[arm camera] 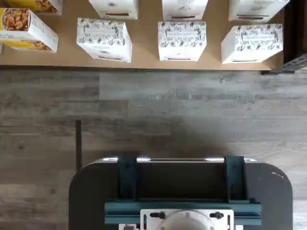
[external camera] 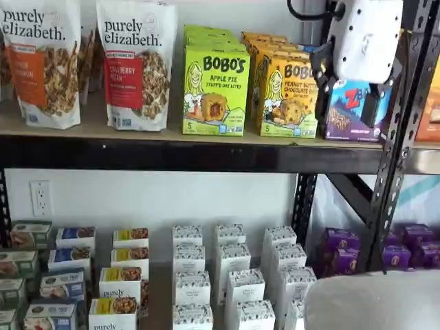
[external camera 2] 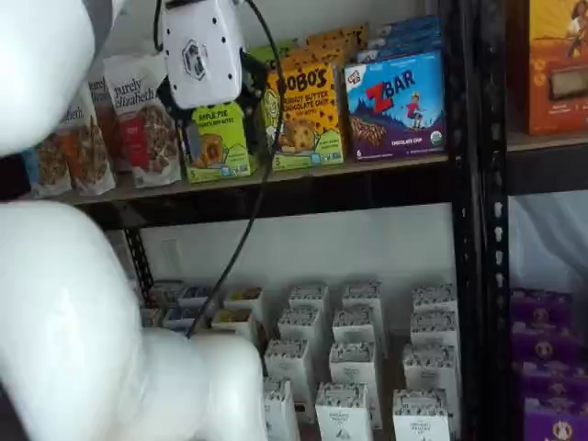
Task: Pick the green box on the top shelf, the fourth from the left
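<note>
Now the gripper (external camera: 347,86) hangs before the top shelf (external camera: 172,155) — its jaws wide, holding nothing.
The green box (external camera: 215,96) stands upright beside the yellow-orange Bobo's box (external camera: 287,96).

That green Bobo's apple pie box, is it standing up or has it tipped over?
Standing upright: the green box rests flat on the top shelf, its front label reading level, more like it lined up behind.

**Card, wood, steel and plastic**

The green box (external camera: 215,93) is printed card with a slight sheen. The top shelf (external camera: 172,134) is matt tan wood — its front rail (external camera: 185,157) dark painted metal. The pincer (external camera 2: 219,115) has a smooth white plastic body.
</note>
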Controlling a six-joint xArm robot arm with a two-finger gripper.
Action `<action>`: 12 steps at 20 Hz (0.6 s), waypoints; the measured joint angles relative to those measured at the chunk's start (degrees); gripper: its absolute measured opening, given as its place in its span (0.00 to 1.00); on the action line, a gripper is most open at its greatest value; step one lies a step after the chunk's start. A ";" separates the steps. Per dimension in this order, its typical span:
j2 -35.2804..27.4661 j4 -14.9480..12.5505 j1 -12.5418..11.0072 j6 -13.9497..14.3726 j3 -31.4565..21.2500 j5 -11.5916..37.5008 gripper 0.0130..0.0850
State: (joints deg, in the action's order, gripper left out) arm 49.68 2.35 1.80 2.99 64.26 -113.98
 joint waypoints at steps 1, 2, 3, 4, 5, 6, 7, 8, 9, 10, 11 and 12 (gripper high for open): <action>0.07 2.03 -1.97 -1.03 -0.14 -0.11 1.00; 0.35 9.05 -8.55 -4.27 -0.66 -0.47 1.00; 0.57 12.71 -11.75 -6.03 -1.01 -0.59 1.00; 0.67 14.28 -12.79 -6.73 -1.17 -0.61 1.00; 0.69 14.59 -12.84 -6.82 -1.20 -0.60 1.00; 0.75 14.63 -12.69 -6.78 -1.25 -0.50 1.00; 0.82 14.57 -12.49 -6.68 -1.30 -0.34 1.00; 0.90 14.49 -12.29 -6.56 -1.37 -0.09 1.00; 1.01 14.23 -11.89 -6.36 -1.45 0.27 1.00; 1.11 13.72 -11.23 -6.01 -1.50 0.74 1.00; 1.17 13.03 -10.42 -5.56 -1.51 1.19 1.00; 1.18 12.27 -9.51 -5.04 -1.49 1.60 1.00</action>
State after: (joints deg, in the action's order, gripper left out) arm 50.86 14.62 -7.72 -2.06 62.77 -112.39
